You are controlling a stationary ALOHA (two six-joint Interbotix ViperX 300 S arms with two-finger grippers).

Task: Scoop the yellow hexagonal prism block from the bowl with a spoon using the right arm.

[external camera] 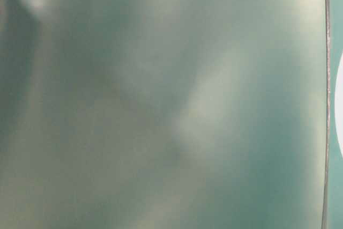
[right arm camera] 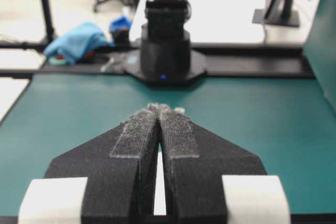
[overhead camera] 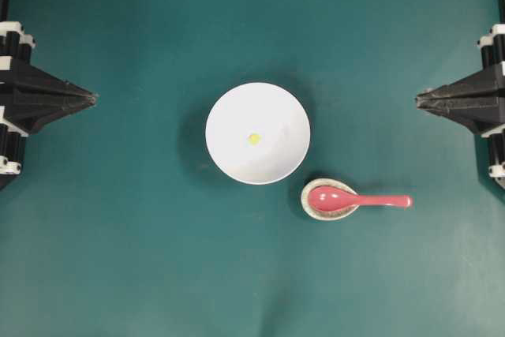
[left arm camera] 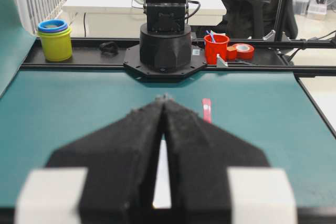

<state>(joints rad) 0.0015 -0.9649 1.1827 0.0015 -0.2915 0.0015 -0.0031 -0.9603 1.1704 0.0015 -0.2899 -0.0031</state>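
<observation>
Nothing is done yet: our closed, empty right gripper [overhead camera: 419, 99] must fetch the pink-red soup spoon [overhead camera: 351, 200]; the tiny yellow block [overhead camera: 254, 139] sits in the white round bowl [overhead camera: 229, 108].

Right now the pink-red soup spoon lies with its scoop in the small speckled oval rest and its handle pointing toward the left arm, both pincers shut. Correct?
Not quite. In the overhead view the pink-red soup spoon has its scoop in the small speckled oval rest, but its handle points toward the right arm. Both the left pincer and right pincer are shut.

white bowl [overhead camera: 229, 112], yellow block [overhead camera: 254, 139], pink-red spoon [overhead camera: 355, 200] — speckled rest [overhead camera: 309, 191], teal table [overhead camera: 118, 234]
</observation>
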